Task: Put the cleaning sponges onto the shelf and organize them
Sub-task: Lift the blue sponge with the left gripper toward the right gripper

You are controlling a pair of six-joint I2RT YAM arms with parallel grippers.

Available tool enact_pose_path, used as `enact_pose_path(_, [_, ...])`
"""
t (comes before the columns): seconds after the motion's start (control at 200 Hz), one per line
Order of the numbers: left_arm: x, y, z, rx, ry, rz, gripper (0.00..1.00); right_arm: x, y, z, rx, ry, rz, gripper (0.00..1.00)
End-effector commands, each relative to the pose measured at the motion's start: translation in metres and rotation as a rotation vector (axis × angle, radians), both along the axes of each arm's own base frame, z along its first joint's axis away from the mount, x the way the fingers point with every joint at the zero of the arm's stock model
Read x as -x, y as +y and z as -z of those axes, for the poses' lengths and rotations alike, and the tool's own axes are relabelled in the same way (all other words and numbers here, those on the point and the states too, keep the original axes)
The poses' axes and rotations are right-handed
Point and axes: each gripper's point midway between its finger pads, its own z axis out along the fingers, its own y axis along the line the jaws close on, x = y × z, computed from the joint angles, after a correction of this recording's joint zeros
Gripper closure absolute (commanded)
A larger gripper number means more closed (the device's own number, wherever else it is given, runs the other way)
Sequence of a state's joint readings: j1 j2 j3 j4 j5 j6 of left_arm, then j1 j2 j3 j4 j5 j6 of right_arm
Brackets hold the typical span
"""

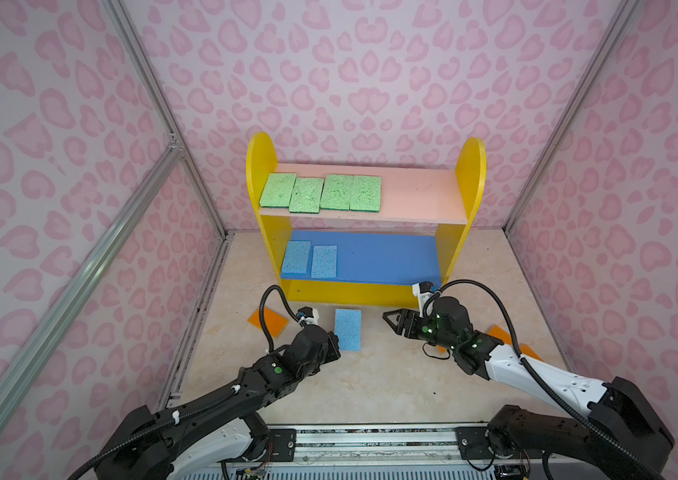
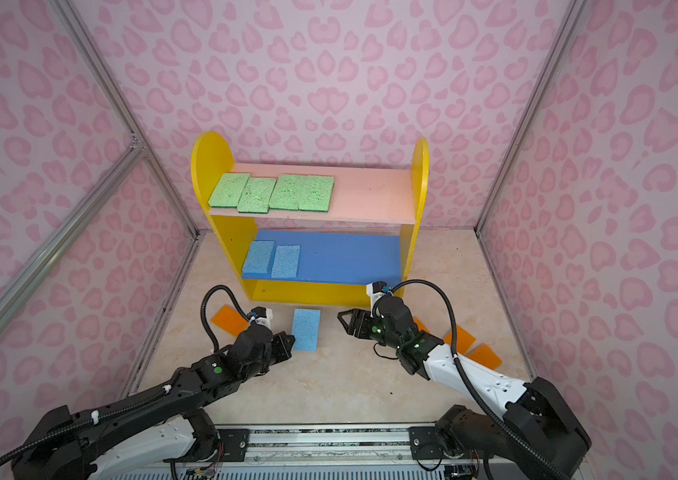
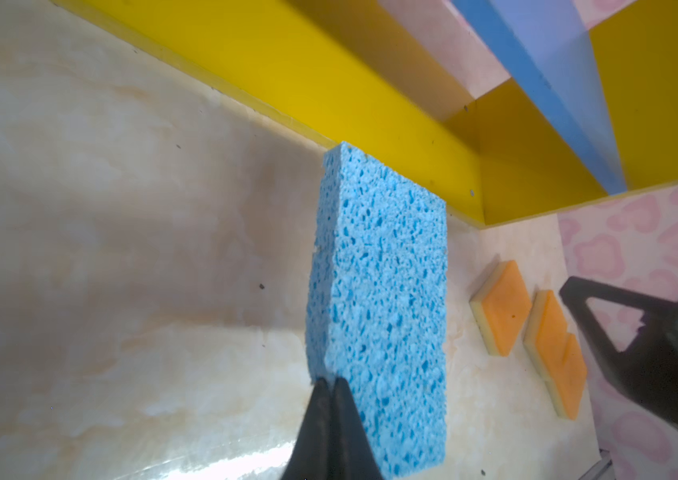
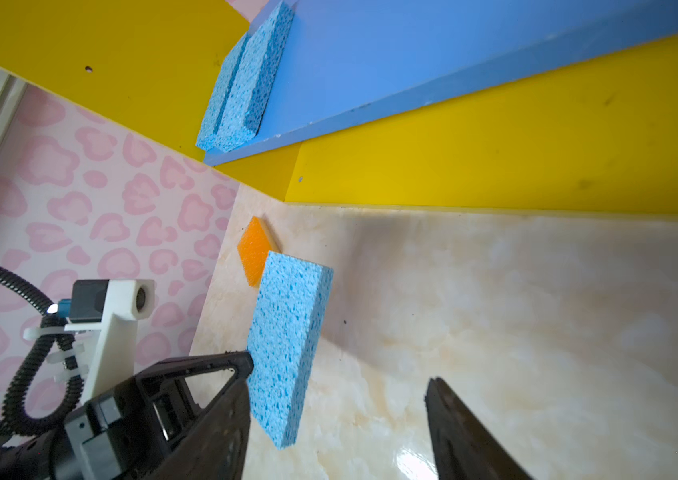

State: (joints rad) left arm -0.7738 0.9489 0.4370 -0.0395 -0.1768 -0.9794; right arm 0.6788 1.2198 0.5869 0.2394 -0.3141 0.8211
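Left gripper fingers pinched together on 1 corner of blue sponge: probably light, soft, squashy, may droop; mid-edge hold safer. Right gripper fingers apart, empty

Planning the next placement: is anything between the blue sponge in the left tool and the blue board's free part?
Nothing visible does. The blue sponge, pinched by the shut left tool, hangs in front of the shelf; the blue board is bare beside its two blue sponges. The open right tool stands off to the side.
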Motion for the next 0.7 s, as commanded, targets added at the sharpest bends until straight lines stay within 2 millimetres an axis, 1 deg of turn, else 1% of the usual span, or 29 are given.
enact_pose_path(0.0, [0.001, 0.019, -0.001, 0.017, 0.008, -0.031, 0.96, -0.004, 0.025, -0.014, -0.058, -0.040, -0.035, 0.34])
enact_pose_path(0.02, [0.001, 0.022, -0.002, 0.023, 0.007, -0.033, 0.96, -0.003, 0.030, -0.011, -0.056, -0.035, -0.047, 0.34])
enact_pose_path(0.025, [0.000, 0.023, -0.002, 0.024, 0.007, -0.036, 0.97, -0.003, 0.031, -0.013, -0.061, -0.040, -0.050, 0.34])
enact_pose_path(0.08, [-0.001, 0.032, -0.003, 0.046, 0.008, -0.051, 0.96, -0.001, 0.047, -0.015, -0.075, -0.035, -0.094, 0.33])
enact_pose_path(0.16, [-0.003, 0.043, -0.004, 0.086, 0.010, -0.070, 0.97, 0.003, 0.069, -0.012, -0.085, -0.019, -0.152, 0.32])
enact_pose_path(0.27, [-0.007, 0.056, -0.007, 0.121, 0.003, -0.098, 0.96, 0.007, 0.091, -0.008, -0.082, -0.008, -0.198, 0.34])
enact_pose_path(0.435, [-0.013, 0.063, -0.017, 0.147, -0.012, -0.103, 0.97, 0.007, 0.116, -0.002, -0.118, 0.031, -0.243, 0.39])
enact_pose_path(0.575, [-0.016, 0.065, -0.021, 0.159, -0.020, -0.103, 0.96, 0.009, 0.133, 0.001, -0.141, 0.056, -0.281, 0.38])
enact_pose_path(0.7, [-0.017, 0.067, -0.021, 0.161, -0.019, -0.106, 0.96, 0.009, 0.144, 0.004, -0.154, 0.077, -0.299, 0.39])
